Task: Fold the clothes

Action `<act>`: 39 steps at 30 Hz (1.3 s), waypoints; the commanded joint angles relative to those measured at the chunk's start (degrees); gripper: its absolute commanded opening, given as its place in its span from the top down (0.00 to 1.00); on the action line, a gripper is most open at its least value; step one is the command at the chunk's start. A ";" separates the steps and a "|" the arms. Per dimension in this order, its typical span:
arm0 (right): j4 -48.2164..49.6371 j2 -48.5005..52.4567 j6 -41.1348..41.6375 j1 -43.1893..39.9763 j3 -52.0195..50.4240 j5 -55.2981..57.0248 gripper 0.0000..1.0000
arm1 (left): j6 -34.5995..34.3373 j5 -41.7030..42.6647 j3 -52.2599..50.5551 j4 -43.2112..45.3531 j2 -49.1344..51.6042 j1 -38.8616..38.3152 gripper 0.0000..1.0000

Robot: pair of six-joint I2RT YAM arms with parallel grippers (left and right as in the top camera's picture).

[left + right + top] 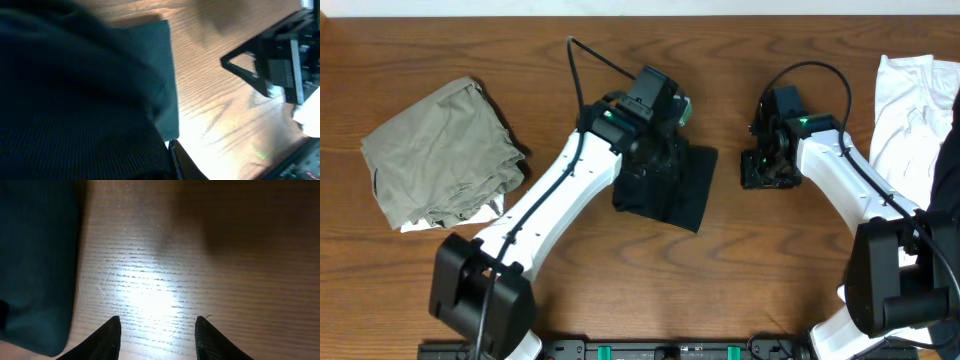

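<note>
A black shirt (670,190), one of the clothes, lies folded into a compact dark pad at the table's middle. My left gripper (654,158) is raised over its upper left part. In the left wrist view black fabric (75,95) fills the left side and lies against one finger (184,164); the other finger is hidden under it, so the jaw gap does not show. My right gripper (770,168) hovers just right of the shirt, open over bare wood (157,325), with the shirt's edge (35,255) to its left.
An olive-grey garment (440,152) lies crumpled at the left, with a white scrap (420,224) under its near edge. A white garment (912,110) lies at the far right edge. The wooden table (770,260) shows bare boards in front.
</note>
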 commanded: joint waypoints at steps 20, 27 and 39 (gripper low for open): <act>-0.04 0.04 -1.27 0.70 -0.33 -6.19 0.53 | -0.37 -2.49 1.70 7.26 3.32 -0.66 0.87; -0.04 0.04 -0.87 0.70 -0.33 -6.16 0.53 | -0.37 -2.10 1.70 7.02 7.45 -4.50 0.86; 0.09 0.04 -0.85 0.70 -0.33 -6.19 0.53 | 4.57 -2.71 1.81 4.33 11.26 -7.98 0.74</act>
